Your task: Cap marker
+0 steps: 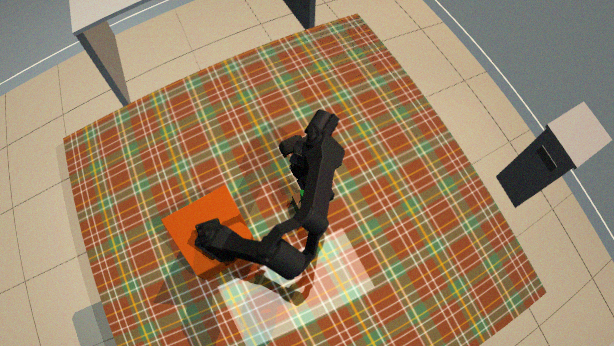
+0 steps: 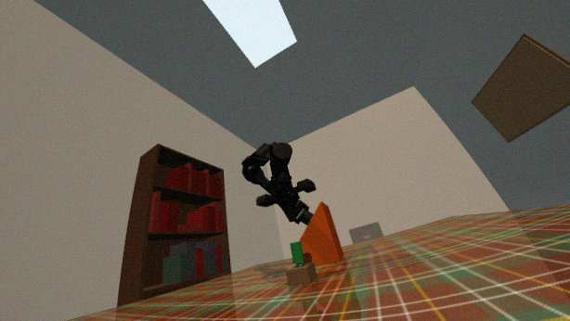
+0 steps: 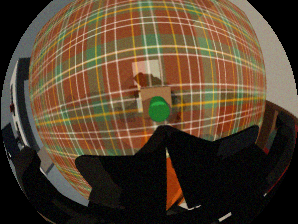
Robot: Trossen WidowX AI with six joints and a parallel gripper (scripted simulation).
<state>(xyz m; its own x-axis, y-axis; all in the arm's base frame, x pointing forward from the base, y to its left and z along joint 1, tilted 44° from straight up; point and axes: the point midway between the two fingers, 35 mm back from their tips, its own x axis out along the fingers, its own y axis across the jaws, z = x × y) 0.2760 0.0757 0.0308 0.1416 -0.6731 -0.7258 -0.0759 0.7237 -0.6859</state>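
Observation:
The green cap [image 1: 302, 193] [image 2: 296, 253] [image 3: 159, 110] sits upright over the marker in the brown holder block [image 2: 301, 276] [image 3: 155, 91]. The marker's body is hidden by the cap and block, apart from a thin strip at the cap's lower edge in the exterior view. I cannot tell whether the cap is fully seated. My gripper [image 2: 292, 220] [image 3: 163, 129] is shut and empty, with its fingertips above the cap and apart from it. In the top view the arm hides the fingertips and most of the block.
The arm's base stands on an orange block [image 1: 220, 202] [image 2: 327, 237], beyond the holder block in the exterior view. The table [image 1: 400, 150] has a plaid cover. A bright patch of light lies in front of the arm's elbow. A bookcase [image 2: 178, 232] stands in the background.

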